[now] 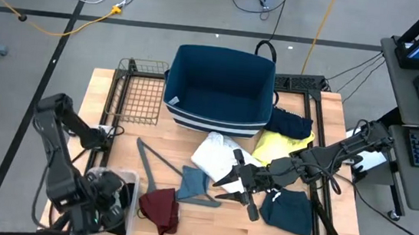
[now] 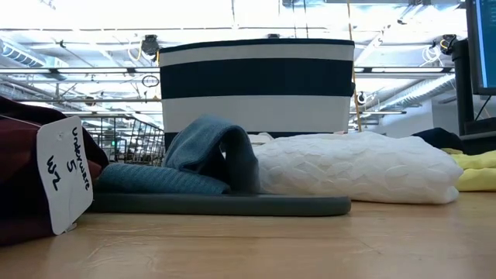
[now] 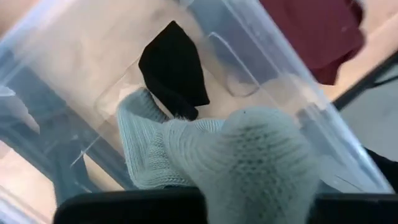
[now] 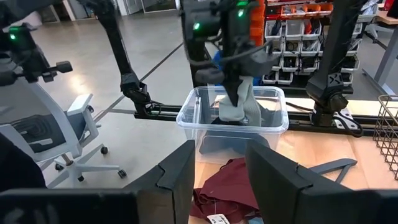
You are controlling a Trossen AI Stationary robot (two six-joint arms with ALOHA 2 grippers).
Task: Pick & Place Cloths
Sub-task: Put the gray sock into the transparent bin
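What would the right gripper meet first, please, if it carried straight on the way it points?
Probably the left gripper: it is ahead of the open right gripper, over the clear bin. Depth is uncertain.

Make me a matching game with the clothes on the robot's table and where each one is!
Things:
1. grey-green cloth
2. maroon cloth
3. white cloth
4. yellow cloth

Places:
A. on the wood right beside the clear plastic bin
B. between the blue basket and the right gripper
C. hanging from the left gripper over the clear bin
D. next to the white cloth, partly under a navy cloth

Pairs: 1-C, 2-A, 3-B, 4-D
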